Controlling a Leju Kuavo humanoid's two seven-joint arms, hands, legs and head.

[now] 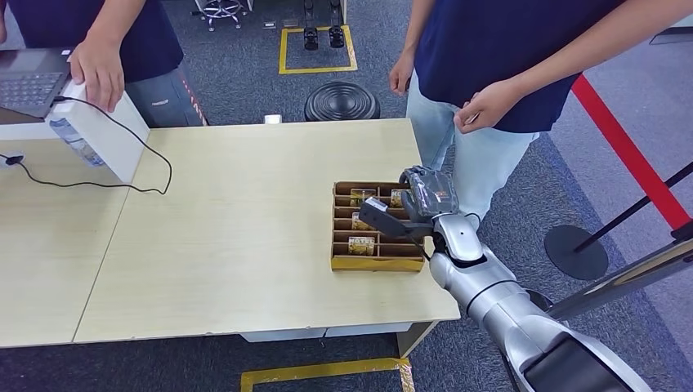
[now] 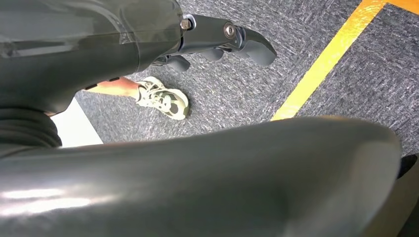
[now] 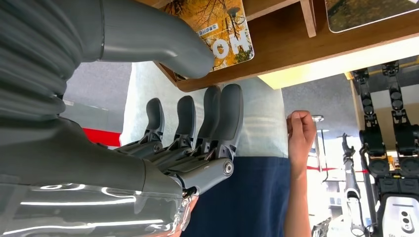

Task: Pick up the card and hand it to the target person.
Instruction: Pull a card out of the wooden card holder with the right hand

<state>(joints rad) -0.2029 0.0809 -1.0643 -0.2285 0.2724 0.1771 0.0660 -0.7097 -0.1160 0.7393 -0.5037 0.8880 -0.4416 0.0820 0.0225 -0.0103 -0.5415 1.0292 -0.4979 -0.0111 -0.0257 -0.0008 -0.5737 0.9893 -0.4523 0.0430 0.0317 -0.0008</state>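
A brown cardboard box (image 1: 377,263) with slotted rows stands near the table's right edge, with several yellow-printed cards (image 1: 361,243) in it. My right hand (image 1: 417,200) is at the box's far right corner, its thumb reaching over the slots. In the right wrist view the thumb tip touches an autumn-coloured card (image 3: 222,24), while the fingers (image 3: 212,118) stretch outside the box wall (image 3: 296,54), apart from the thumb. A person in a dark blue shirt (image 1: 498,49) stands just beyond the table's right end. My left hand (image 2: 217,42) hangs over the carpet and holds nothing.
A second person rests a hand (image 1: 98,69) on a white box (image 1: 106,135) at the table's far left, beside a laptop (image 1: 29,82) and a black cable (image 1: 122,186). A black round stool (image 1: 342,102) stands behind the table, and a red barrier band (image 1: 621,147) runs on the right.
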